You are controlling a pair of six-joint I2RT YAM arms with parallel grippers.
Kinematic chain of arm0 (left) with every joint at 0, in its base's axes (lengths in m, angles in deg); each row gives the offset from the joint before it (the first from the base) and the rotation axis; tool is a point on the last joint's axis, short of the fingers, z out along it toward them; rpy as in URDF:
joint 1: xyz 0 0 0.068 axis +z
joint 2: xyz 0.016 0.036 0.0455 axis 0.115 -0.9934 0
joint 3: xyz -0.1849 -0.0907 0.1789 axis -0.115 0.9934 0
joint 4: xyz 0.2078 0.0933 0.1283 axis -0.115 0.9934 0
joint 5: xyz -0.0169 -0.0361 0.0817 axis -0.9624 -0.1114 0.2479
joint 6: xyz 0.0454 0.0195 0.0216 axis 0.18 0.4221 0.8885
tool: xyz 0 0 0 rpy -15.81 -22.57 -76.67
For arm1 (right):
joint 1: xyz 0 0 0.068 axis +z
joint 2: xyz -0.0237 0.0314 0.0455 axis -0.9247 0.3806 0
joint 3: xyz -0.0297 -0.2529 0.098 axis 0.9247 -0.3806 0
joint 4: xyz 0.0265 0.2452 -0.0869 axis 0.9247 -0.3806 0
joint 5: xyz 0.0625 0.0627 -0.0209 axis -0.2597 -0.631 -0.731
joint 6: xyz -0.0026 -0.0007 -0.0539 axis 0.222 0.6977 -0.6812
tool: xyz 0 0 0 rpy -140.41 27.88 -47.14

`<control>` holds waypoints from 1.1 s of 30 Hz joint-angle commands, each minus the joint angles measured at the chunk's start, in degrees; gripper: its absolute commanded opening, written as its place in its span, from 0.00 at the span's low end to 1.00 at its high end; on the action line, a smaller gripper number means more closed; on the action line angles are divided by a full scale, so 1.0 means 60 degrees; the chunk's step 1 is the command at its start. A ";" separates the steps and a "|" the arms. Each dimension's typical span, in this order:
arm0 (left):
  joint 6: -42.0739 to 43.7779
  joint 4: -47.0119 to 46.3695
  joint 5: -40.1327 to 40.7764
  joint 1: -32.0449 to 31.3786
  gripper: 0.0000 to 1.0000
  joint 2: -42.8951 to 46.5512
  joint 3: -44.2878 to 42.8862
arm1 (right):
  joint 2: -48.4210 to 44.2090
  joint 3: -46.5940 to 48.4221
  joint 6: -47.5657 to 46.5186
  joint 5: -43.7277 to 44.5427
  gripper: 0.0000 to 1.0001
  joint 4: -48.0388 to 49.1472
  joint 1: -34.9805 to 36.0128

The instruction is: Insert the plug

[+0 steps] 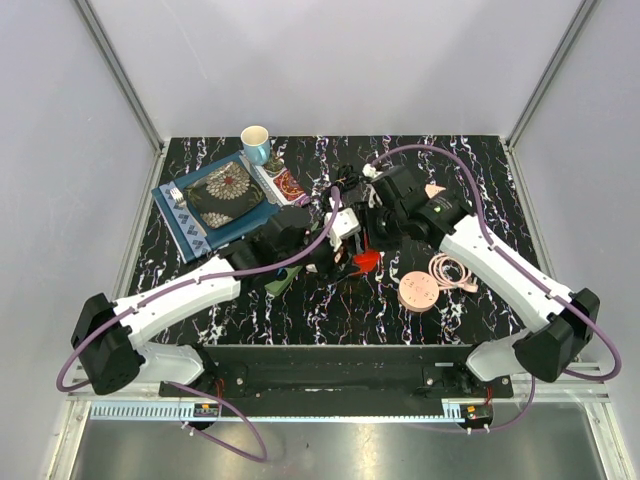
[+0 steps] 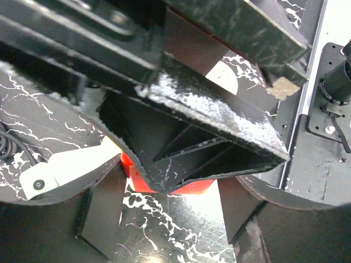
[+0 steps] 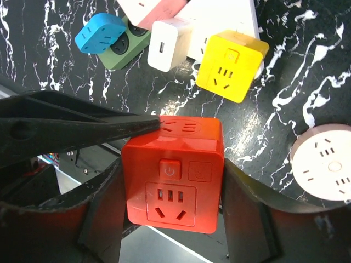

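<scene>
1 overhead; 2 close wrist views share cube (image 3: pixel 173 175).

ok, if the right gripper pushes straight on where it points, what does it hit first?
The red cube: it sits between the jaws of the right gripper. Past that, probably the table near the yellow cube, though depth is unclear.

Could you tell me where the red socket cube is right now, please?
In the right wrist view the red socket cube sits centre frame between the right gripper's jaws, with the yellow socket cube just beyond it; in the top view it is mid-table.
</scene>
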 commanded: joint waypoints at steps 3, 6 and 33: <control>-0.0180 -0.1103 0.1442 0.0016 0.97 0.0573 -0.0079 | -0.0785 -0.1340 0.0667 0.1358 0.00 -0.0460 -0.0441; -0.0282 -0.1028 0.2101 0.0103 0.99 0.1113 0.0185 | -0.1166 -0.1999 0.0945 0.1577 0.00 -0.0460 -0.0910; -0.1265 -0.0429 0.1736 0.1554 0.99 0.1819 0.1196 | -0.2047 -0.5399 0.0990 0.1125 0.00 -0.0446 -0.6288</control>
